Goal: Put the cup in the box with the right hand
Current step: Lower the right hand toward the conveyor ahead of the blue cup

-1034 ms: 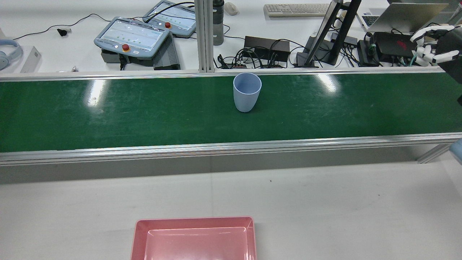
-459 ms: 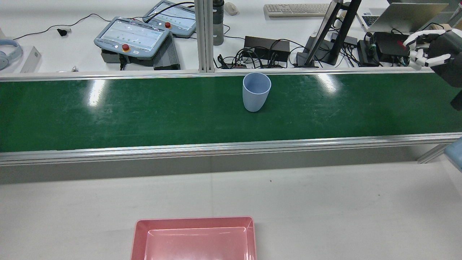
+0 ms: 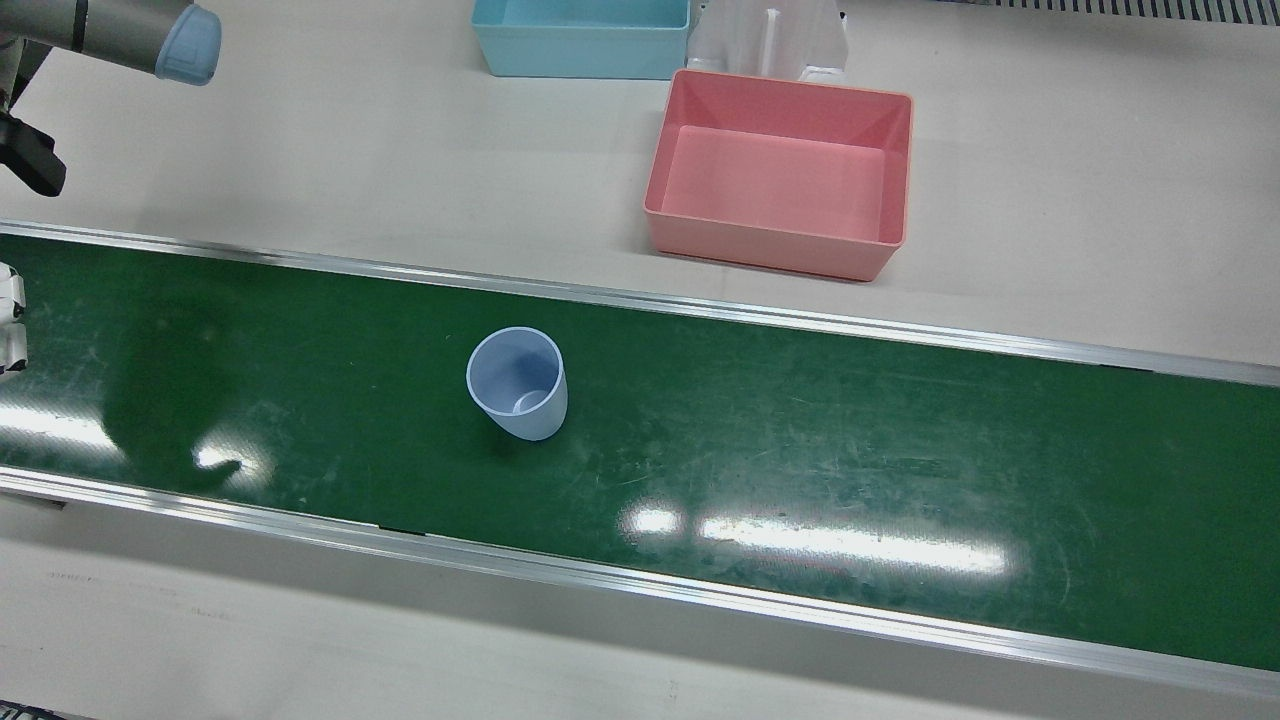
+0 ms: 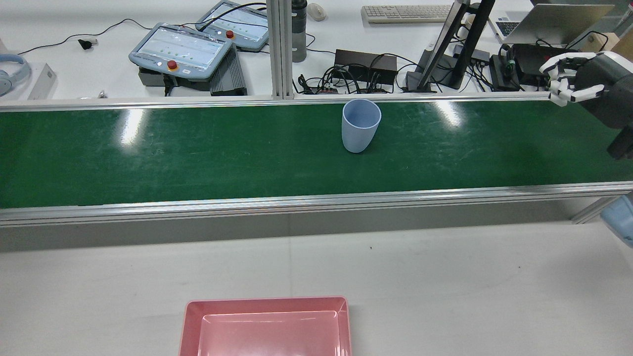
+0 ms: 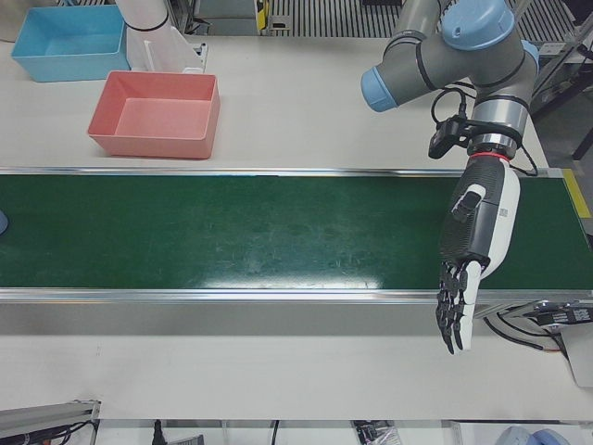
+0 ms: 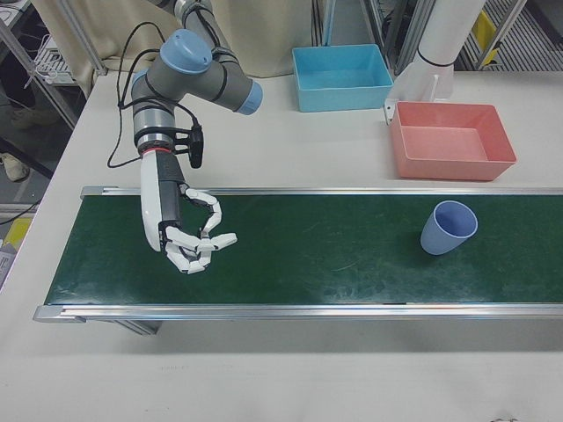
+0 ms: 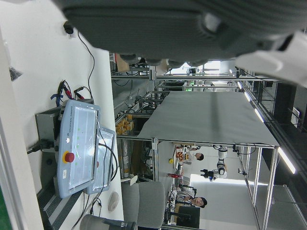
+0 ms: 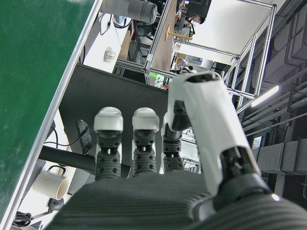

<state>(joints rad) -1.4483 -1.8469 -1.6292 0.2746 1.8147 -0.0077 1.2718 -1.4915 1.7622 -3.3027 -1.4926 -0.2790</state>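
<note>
An empty light blue cup (image 3: 517,385) stands upright on the green belt (image 3: 900,450), also seen in the rear view (image 4: 361,126) and the right-front view (image 6: 447,229). The pink box (image 3: 778,250) sits empty on the white table beside the belt (image 4: 267,299) (image 6: 457,171) (image 5: 153,146). My right hand (image 6: 180,224) hovers over the belt's end, far from the cup, open with its fingers curled and holding nothing (image 4: 576,81). My left hand (image 5: 473,236) hangs at the belt's other end, fingers straight and pointing nearly level, empty.
A blue bin (image 3: 580,40) stands behind the pink box, next to a white pedestal (image 3: 770,40). Aluminium rails (image 4: 296,201) edge the belt. Beyond it, teach pendants (image 4: 180,49), cables and a monitor stand (image 4: 445,54) crowd the far desk.
In the rear view the cup has travelled to the right along the belt. My right hand has moved left and a little lower, toward the belt. The box has not moved.
</note>
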